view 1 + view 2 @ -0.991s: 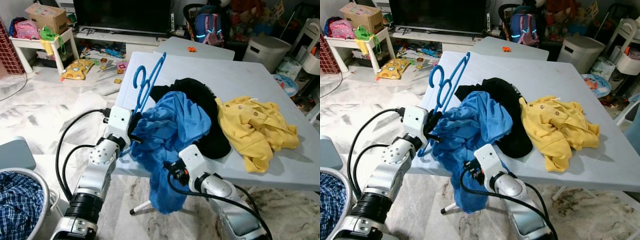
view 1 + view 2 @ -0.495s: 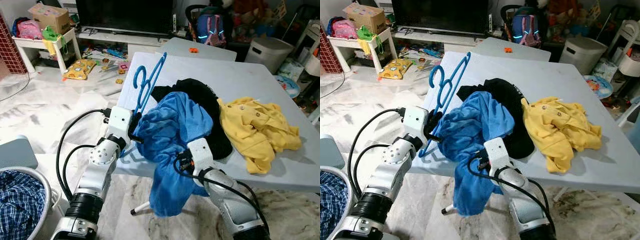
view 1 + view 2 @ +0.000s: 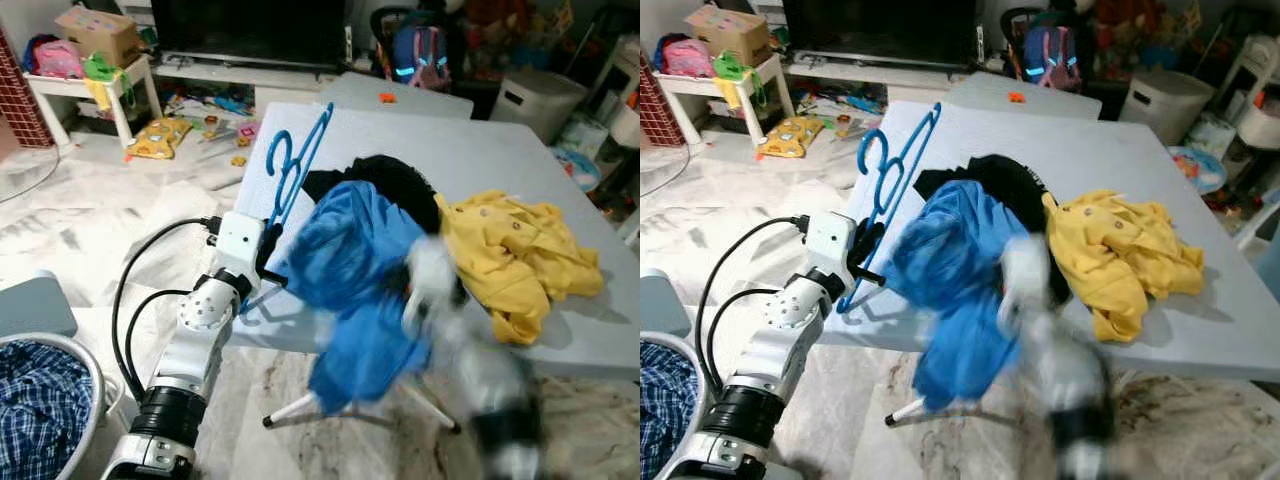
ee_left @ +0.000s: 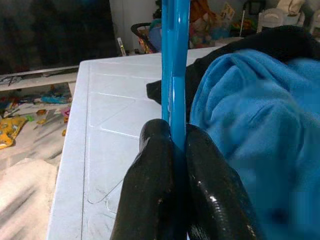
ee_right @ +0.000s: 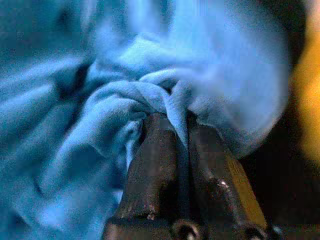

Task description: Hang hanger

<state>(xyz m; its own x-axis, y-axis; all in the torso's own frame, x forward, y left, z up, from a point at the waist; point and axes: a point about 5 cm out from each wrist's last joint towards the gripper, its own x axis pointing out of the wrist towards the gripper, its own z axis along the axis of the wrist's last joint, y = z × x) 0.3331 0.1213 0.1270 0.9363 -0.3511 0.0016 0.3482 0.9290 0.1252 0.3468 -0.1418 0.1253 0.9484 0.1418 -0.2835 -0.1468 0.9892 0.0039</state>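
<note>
A blue plastic hanger (image 3: 296, 163) stands upright at the grey table's near left corner, its hook pointing up. My left gripper (image 4: 173, 150) is shut on the hanger's lower bar (image 4: 175, 65). A blue shirt (image 3: 345, 270) is draped over the table edge beside the hanger and hangs toward the floor. My right gripper (image 5: 179, 131) is shut on a fold of that blue shirt (image 5: 125, 100); the right arm (image 3: 440, 290) is blurred with motion above the table's front edge.
A black garment (image 3: 395, 180) and a yellow shirt (image 3: 515, 255) lie on the grey table (image 3: 480, 140). A basket with plaid cloth (image 3: 35, 400) sits at my lower left. Toys litter the floor (image 3: 200, 125) beyond the table; a white bin (image 3: 535, 100) stands far right.
My right arm has swung up and to the right, pulling the blue shirt with it; it is now motion-blurred. The left gripper and hanger have stayed in place.
</note>
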